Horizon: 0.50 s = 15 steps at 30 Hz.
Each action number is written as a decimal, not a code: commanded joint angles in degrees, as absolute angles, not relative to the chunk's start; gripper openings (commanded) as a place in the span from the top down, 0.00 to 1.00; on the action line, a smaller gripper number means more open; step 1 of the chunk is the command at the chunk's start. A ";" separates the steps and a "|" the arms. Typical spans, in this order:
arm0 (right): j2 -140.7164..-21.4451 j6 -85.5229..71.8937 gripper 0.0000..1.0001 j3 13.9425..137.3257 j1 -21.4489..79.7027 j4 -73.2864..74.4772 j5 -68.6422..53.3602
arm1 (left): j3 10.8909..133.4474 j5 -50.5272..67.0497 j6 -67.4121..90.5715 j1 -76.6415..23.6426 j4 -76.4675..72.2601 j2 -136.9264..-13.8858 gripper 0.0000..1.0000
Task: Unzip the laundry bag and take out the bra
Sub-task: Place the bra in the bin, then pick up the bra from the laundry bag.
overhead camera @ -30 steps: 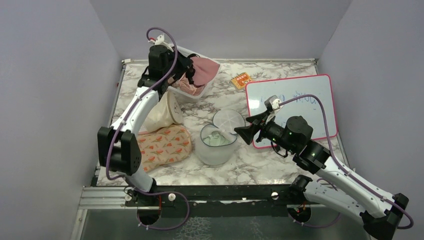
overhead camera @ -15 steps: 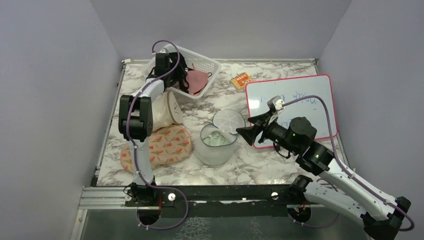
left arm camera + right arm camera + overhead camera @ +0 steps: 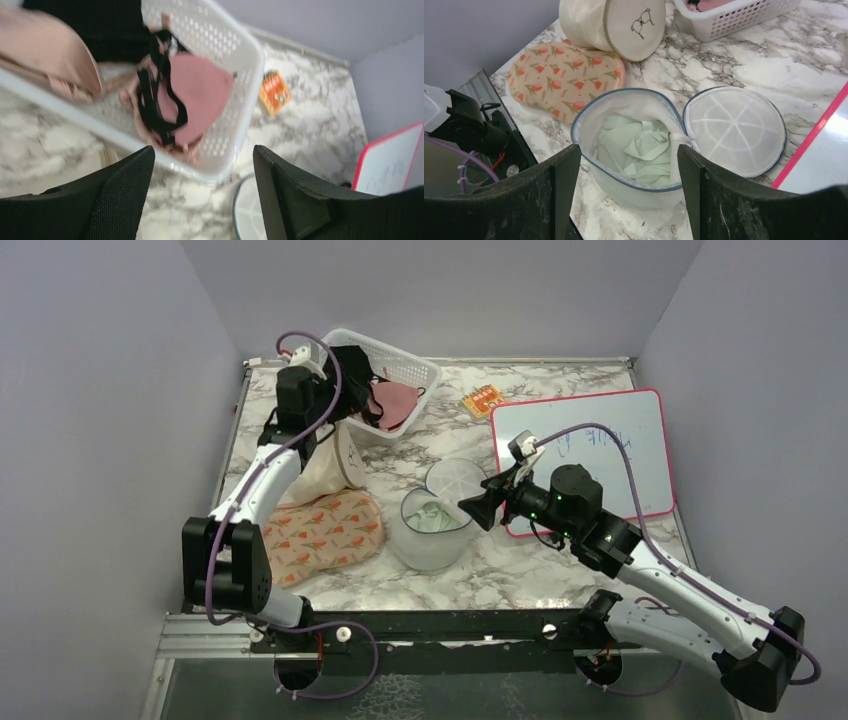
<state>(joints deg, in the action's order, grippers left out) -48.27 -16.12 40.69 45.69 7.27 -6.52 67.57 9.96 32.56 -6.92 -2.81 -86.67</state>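
The laundry bag (image 3: 430, 546) sits unzipped beside the whiteboard (image 3: 600, 440), so the right gripper (image 3: 476, 510), jaws spread wide just above it, should drop straight in and pinch what's probably the pale green bra (image 3: 636, 147).

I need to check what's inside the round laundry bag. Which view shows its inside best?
Right wrist: it looks into the open laundry bag, pale green fabric inside. Top external shows it small; left wrist catches only a rim edge.
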 commanded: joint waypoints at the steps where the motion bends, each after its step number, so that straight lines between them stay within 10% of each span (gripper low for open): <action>1: -51.79 -15.50 0.30 40.99 45.97 4.96 -10.61 | 57.25 18.90 32.70 -10.86 -3.08 -80.35 0.36; 9: -61.10 -18.60 0.35 42.89 45.97 5.56 -11.58 | 50.10 22.41 30.29 -22.74 -0.45 -71.21 0.57; 15: -66.16 -18.94 0.73 42.33 45.98 4.71 -19.48 | 48.65 18.22 28.40 -32.11 1.53 -68.98 0.70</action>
